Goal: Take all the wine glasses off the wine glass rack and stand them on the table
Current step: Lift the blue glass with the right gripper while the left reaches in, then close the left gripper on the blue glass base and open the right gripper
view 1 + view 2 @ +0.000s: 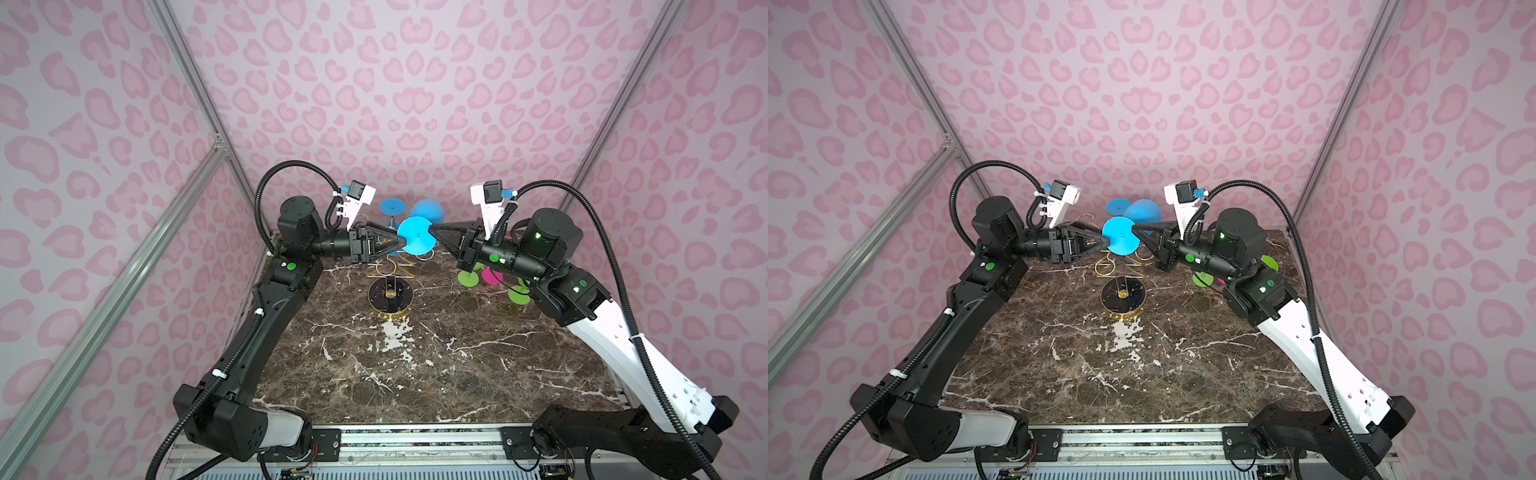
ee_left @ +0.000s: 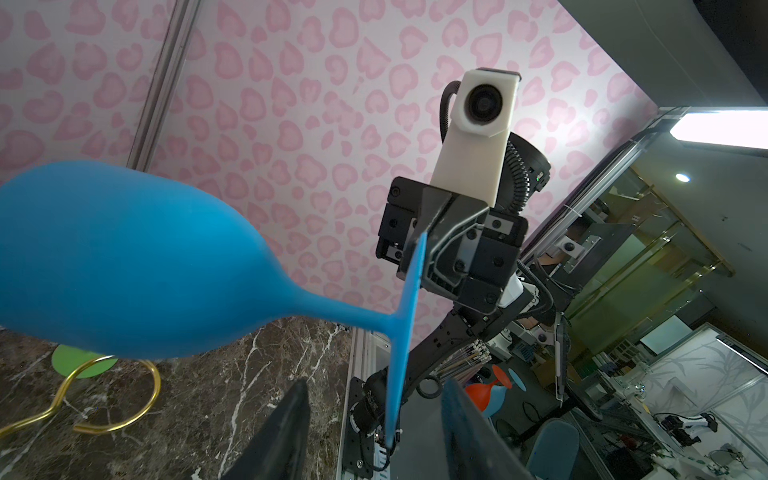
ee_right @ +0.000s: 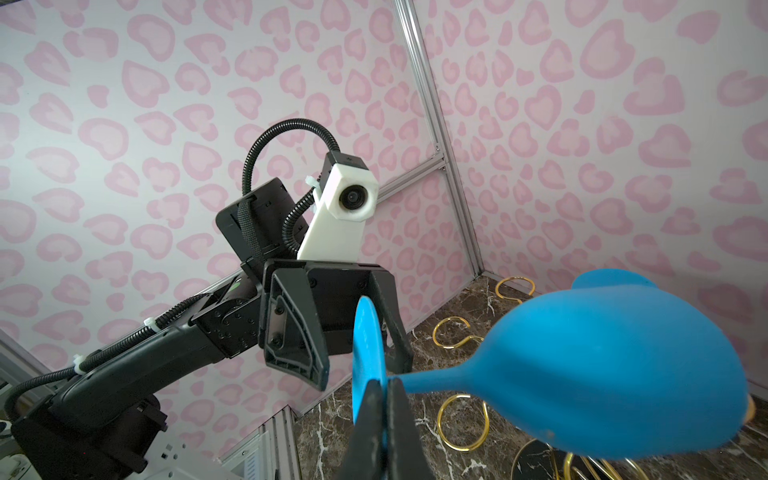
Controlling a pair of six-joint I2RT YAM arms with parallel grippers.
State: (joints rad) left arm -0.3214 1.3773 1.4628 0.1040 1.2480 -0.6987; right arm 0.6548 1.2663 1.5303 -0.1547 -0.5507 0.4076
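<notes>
Black-and-white arms [image 1: 266,307], ribbed black cables [image 3: 291,123], green stickers [image 1: 291,266], white camera mounts [image 2: 469,166]

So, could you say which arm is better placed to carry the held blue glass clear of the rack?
Right, probably: the right gripper is shut on the foot of the blue wine glass, while the left gripper only straddles that foot, jaws apart.

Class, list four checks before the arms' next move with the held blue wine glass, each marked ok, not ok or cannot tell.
1. Right gripper shut on the matte blue wine glass's round foot: ok.
2. Left gripper shut on the foot's opposite edge: not ok, jaws open.
3. Stem clear of the thin gold wire rack's loops: ok.
4. Bowl clear of the second blue glass behind: cannot tell.
</notes>
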